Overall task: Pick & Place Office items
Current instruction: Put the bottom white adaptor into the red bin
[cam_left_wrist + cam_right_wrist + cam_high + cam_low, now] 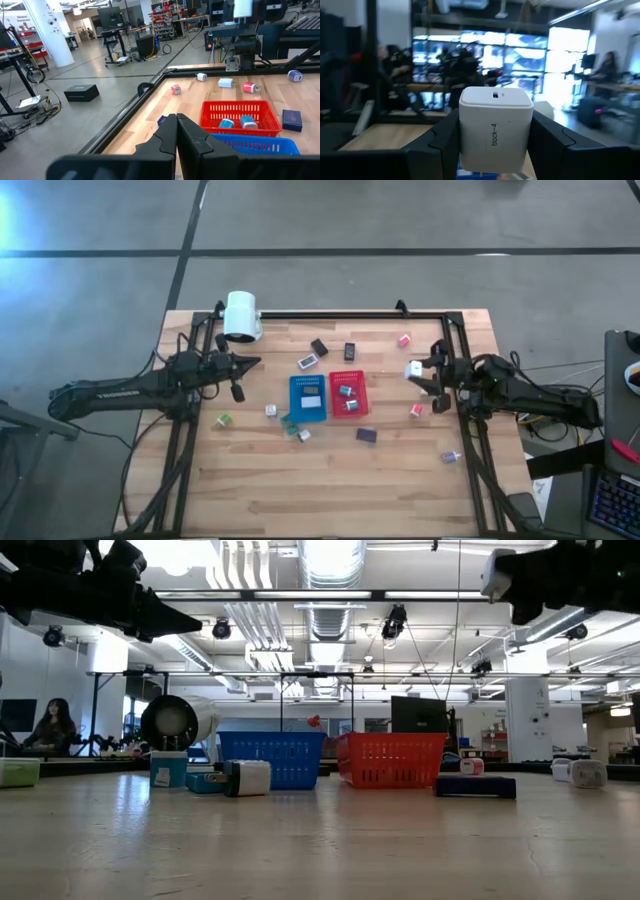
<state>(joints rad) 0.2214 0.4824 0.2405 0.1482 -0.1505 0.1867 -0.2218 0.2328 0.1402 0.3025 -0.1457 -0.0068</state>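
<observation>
Fingers [492,145] around white block [495,131], aloft.

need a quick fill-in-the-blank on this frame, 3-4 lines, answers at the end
1. The right gripper holds a ____ block between its jaws.
2. The left gripper has its jaws ____ and holds nothing.
3. The red tray sits directly beside the ____ tray.
4. The two small teal items lie inside the ____ tray.

Missing words: white; shut; blue; red
</observation>
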